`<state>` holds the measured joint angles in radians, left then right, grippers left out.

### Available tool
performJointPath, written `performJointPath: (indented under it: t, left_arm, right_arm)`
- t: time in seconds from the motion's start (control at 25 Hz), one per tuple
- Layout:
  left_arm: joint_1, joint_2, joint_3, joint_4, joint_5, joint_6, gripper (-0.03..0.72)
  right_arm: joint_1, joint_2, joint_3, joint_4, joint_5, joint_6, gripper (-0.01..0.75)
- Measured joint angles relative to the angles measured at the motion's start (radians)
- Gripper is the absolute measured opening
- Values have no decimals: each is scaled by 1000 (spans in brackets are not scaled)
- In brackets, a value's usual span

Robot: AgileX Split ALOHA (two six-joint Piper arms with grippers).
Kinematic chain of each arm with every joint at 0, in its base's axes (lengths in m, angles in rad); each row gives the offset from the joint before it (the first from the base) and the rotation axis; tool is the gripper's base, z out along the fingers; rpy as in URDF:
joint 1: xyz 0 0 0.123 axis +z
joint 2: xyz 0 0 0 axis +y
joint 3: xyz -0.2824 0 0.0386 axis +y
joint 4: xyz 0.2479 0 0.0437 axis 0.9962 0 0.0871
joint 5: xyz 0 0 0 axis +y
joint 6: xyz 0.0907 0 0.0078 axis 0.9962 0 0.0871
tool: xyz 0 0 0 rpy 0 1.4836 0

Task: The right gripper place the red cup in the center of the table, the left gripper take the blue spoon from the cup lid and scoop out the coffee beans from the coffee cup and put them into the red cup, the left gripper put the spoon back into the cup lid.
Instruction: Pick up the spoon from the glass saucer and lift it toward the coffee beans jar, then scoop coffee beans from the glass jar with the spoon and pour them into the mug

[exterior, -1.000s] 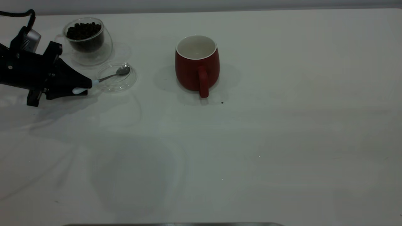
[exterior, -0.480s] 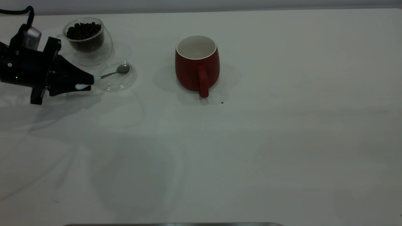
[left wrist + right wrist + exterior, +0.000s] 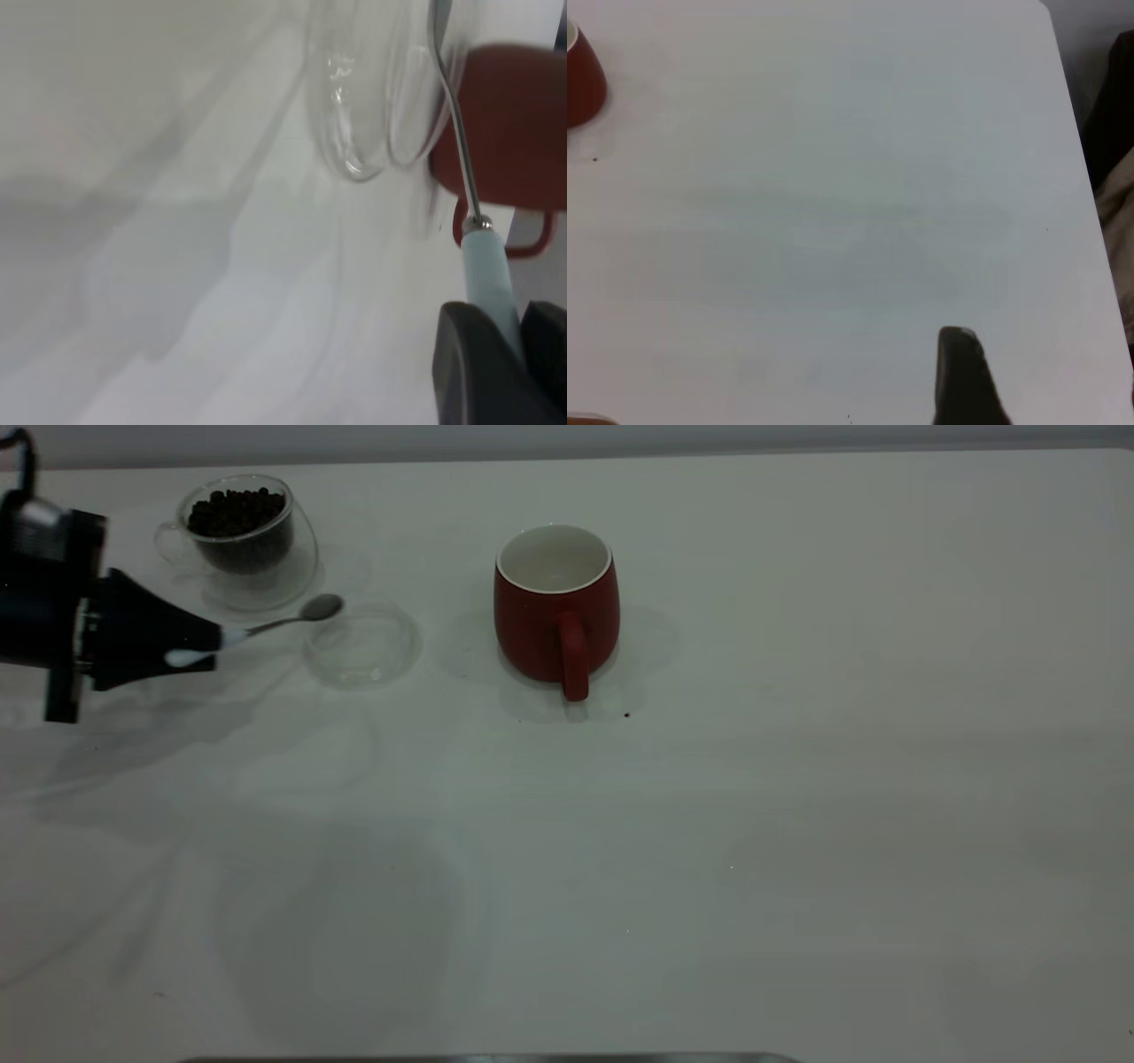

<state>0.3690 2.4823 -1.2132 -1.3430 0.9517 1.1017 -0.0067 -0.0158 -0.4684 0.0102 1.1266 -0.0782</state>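
— Where's the blue spoon [image 3: 266, 625]?

— Clamped by its handle in the left gripper [image 3: 208, 648], bowl at about five o'clock of the coffee cup [image 3: 239, 536], off the cup lid [image 3: 361, 646].

— Handling?

— Light, stiff, probably slick; hold the handle. Right gripper: empty.

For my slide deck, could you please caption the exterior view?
Left gripper lifts pale-blue-handled metal spoon off the round clear glass lid, beside the dark-red ceramic mug.

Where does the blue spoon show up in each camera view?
Exterior view: blue spoon at upper left, held by the left claw, bowl beside the cup lid.
Left wrist view: blue spoon at the right edge.
Right wrist view: not in it.
Shared landmark: the red cup.
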Motion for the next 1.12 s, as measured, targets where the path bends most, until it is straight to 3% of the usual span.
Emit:
performJointPath:
  t: [0.32, 0.6, 0.8, 0.96, 1.12]
  left_arm:
    - [68, -30, -1, 71, 143, -33, 126]
    - [135, -190, -13, 86, 181, -36, 126]
    - [167, -241, -104, 111, 189, -91, 125]
    - [166, -238, -244, 290, 155, -256, 125]
    - [161, -195, -410, 470, 195, -394, 125]
  right_arm:
    - [0, 0, 0, 0, 0, 0, 479]
    - [0, 0, 0, 0, 0, 0, 479]
    - [0, 0, 0, 0, 0, 0, 479]
    - [0, 0, 0, 0, 0, 0, 479]
    - [0, 0, 0, 0, 0, 0, 479]
